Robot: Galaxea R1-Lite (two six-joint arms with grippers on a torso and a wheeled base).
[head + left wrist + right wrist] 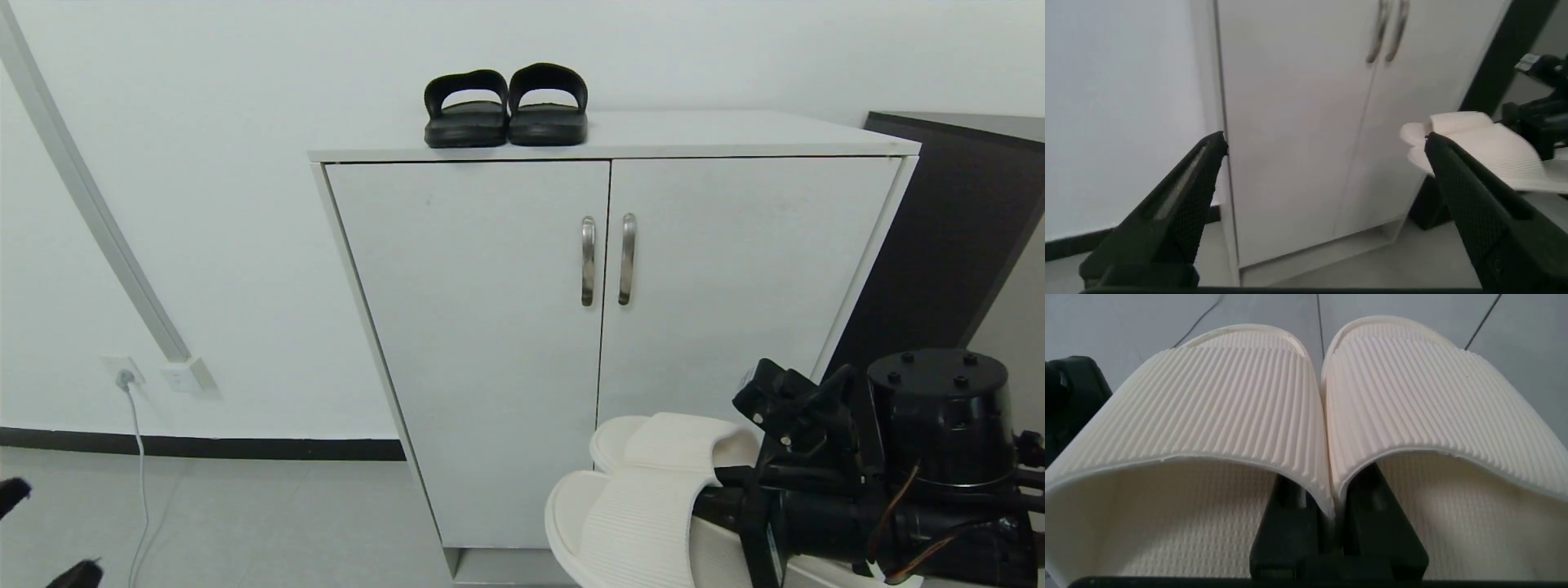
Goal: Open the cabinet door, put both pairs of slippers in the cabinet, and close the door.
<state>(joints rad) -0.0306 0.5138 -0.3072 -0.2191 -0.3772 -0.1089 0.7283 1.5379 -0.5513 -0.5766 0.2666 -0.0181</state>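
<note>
right end effector (1327,539) tight on white slippers (645,498), left end effector (1325,143) agape; black slippers (506,114) atop closed cabinet (473,327)

Wide-spread end effector (1325,140) before cabinet (1282,98)

The black slippers (506,114) are plain, the cream slippers (645,514) ribbed, the cabinet (482,343) white with silver handles (588,261).
</note>
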